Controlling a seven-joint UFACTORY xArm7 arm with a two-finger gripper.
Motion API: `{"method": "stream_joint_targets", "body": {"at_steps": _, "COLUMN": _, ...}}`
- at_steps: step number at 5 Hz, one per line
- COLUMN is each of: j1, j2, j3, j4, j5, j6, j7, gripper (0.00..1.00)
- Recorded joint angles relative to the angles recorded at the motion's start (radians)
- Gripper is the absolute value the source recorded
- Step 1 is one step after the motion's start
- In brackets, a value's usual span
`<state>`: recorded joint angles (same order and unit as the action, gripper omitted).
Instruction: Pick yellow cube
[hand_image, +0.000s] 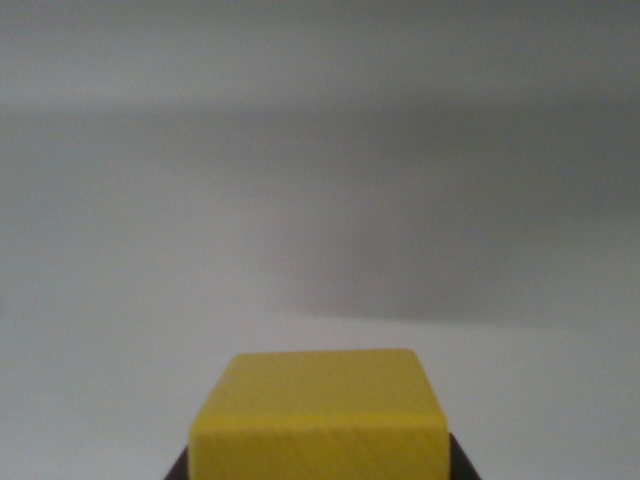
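Yellow cube (320, 415) sits between dark tool (320, 470) tips, bottom centre.

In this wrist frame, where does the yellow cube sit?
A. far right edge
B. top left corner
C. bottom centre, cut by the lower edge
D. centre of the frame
C: the yellow cube fills the bottom centre and runs off the lower edge, with dark gripper parts at its lower corners.

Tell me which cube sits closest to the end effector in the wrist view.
Only one cube is visible: the yellow cube, at the bottom centre of the wrist view. Dark parts flank its lower corners, and the pale surface behind it is bare.
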<state>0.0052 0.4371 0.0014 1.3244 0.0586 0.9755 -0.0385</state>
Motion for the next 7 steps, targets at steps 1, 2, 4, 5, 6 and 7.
{"method": "stream_joint_targets", "body": {"at_steps": 1, "j1": -0.0001, "j2": -0.013, "j3": 0.0, "j4": 0.027, "j5": -0.0008, "j6": 0.04, "j7": 0.002, "gripper": 1.0}}
{"method": "stream_joint_targets", "body": {"at_steps": 2, "j1": -0.0001, "j2": -0.013, "j3": 0.0, "j4": 0.027, "j5": -0.0008, "j6": 0.04, "j7": 0.002, "gripper": 1.0}}
{"method": "stream_joint_targets", "body": {"at_steps": 4, "j1": -0.0002, "j2": -0.027, "j3": -0.001, "j4": 0.057, "j5": -0.0017, "j6": 0.084, "j7": 0.004, "gripper": 1.0}}
{"method": "stream_joint_targets", "body": {"at_steps": 5, "j1": -0.0003, "j2": -0.041, "j3": -0.001, "j4": 0.088, "j5": -0.0027, "j6": 0.129, "j7": 0.006, "gripper": 1.0}}
{"method": "stream_joint_targets", "body": {"at_steps": 6, "j1": -0.0003, "j2": -0.041, "j3": -0.001, "j4": 0.088, "j5": -0.0027, "j6": 0.129, "j7": 0.006, "gripper": 1.0}}
{"method": "stream_joint_targets", "body": {"at_steps": 7, "j1": -0.0005, "j2": -0.056, "j3": -0.001, "j4": 0.12, "j5": -0.0036, "j6": 0.176, "j7": 0.008, "gripper": 1.0}}
